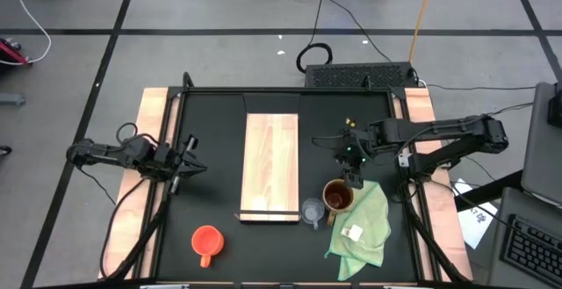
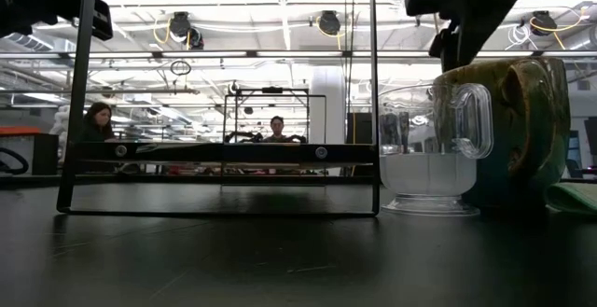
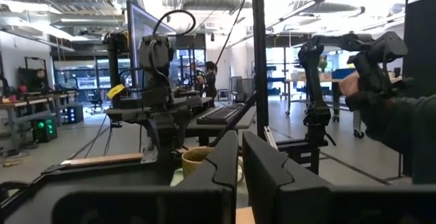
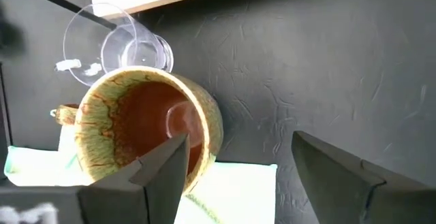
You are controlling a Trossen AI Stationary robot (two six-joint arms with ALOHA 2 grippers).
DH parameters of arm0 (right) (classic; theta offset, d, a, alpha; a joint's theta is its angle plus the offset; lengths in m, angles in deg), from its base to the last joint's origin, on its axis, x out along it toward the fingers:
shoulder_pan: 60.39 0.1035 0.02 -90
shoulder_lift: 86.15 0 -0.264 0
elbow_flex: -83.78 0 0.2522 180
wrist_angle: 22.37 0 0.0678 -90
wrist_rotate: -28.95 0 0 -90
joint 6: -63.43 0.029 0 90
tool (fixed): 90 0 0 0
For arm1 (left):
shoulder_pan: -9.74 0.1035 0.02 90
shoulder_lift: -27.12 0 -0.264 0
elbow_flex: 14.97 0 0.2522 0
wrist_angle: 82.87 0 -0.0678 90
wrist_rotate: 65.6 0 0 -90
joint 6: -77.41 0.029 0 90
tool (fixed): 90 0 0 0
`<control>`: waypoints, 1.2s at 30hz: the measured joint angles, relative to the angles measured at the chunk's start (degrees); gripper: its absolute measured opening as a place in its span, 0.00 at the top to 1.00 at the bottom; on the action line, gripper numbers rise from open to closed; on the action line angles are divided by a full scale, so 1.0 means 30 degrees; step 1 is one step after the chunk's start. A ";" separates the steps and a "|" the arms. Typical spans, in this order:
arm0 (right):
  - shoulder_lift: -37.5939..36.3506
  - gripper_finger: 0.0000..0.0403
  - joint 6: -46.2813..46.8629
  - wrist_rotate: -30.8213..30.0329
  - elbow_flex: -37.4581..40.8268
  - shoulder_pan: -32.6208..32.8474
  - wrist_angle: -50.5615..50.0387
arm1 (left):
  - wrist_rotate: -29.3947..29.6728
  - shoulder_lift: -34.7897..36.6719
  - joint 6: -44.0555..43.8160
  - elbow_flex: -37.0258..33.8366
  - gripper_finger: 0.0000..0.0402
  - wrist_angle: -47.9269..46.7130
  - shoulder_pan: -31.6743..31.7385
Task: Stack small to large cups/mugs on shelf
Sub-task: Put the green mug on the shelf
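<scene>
Right gripper [image 1: 356, 182] hangs just above the brown mug [image 1: 337, 196] at right of centre in the high view, fingers spread wide and holding nothing. In the right wrist view 1 finger [image 4: 167, 166] lies over the mug's rim while the other [image 4: 340, 176] sits clear of the wall on bare tabletop, so the mug's wall lies between them.

Judging from this, the step in hand is the first pick: taking the brown mug, the largest, to start the stack. The next move calls for lowering so the 2 fingers straddle the wall, then closing firmly without nudging the glass cup [image 1: 313, 210], which stands just beside the mug at its left.

Left gripper [image 1: 191, 166] waits at the left edge of the table, fingers nearly together with a narrow gap and holding nothing.

Count: 3 cups, namely 1 brown mug, 1 clear glass cup, and 1 orange-red mug [image 1: 207, 241] at lower left, well apart from the others. 1 shelf [image 1: 271, 168] lies bare at centre, its dark strip toward the bottom of the frame. 1 green cloth [image 1: 364, 227] touches the brown mug's right side.
</scene>
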 joint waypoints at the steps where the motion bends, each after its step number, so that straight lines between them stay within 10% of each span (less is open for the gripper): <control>1: -0.0044 0.38 -0.0134 -0.0007 0.0000 0.0000 0.0054 | 0.0007 0.0000 -0.0003 0.0000 0.94 0.0168 0.0001; 36: -0.0032 0.38 -0.3717 -0.0169 0.0000 0.0044 -0.0158 | 0.1583 -0.0002 -0.0777 0.0000 0.94 0.0383 -0.0003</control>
